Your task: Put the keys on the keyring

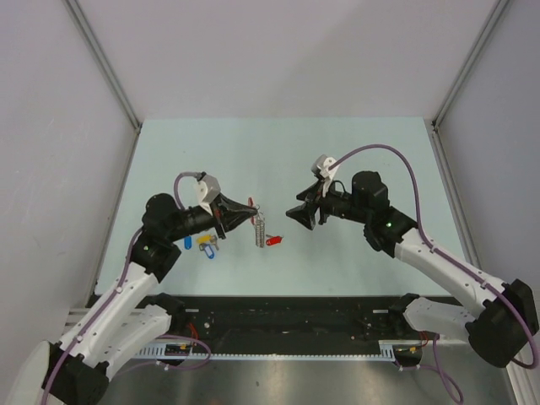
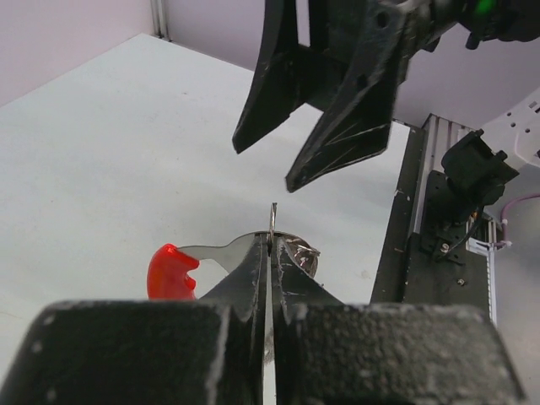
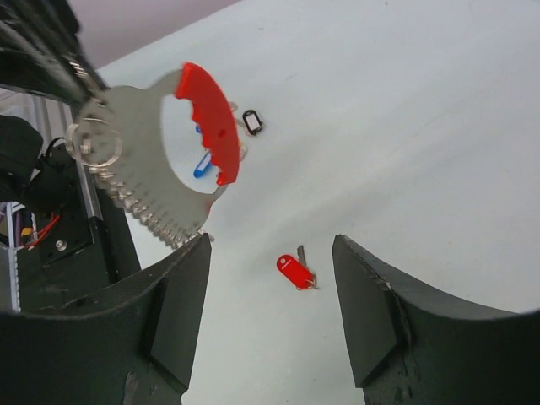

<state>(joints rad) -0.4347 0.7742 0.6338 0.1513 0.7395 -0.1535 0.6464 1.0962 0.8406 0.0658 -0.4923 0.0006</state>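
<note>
Pale green table (image 1: pixel 354 160) fills the middle of the top view, closed in by plain grey-white walls (image 1: pixel 51 101), with a black rail (image 1: pixel 287 325) along the near edge where both arms are bolted. Over the middle of the table the left gripper (image 1: pixel 245 212) is pinched tight on the keyring (image 1: pixel 259 228), its two fingers pressed flat against the thin metal edge in the left wrist view. The right wrist view shows the keyring as a loop held up off the surface: a bright red curved band (image 3: pixel 211 122) on one side, a grey toothed metal strip (image 3: pixel 156 207) on the other, and a small split ring (image 3: pixel 94 142) hanging at the pinched corner. Its low end does not touch the table. Facing it and well apart, the right gripper (image 1: pixel 305 215) stands wide, nothing between its black fingers (image 3: pixel 173 321). A red key (image 1: pixel 272 240) lies flat on the table just beside the hanging grey strip. A blue key (image 1: pixel 187 243) and a small cluster of further keys (image 1: pixel 207 245) lie near the left arm. A black key (image 3: pixel 251 122) has a white label window, too small to read. A purple cable (image 1: pixel 396 156) loops over the right arm, where a green light (image 1: pixel 386 224) glows.
</note>
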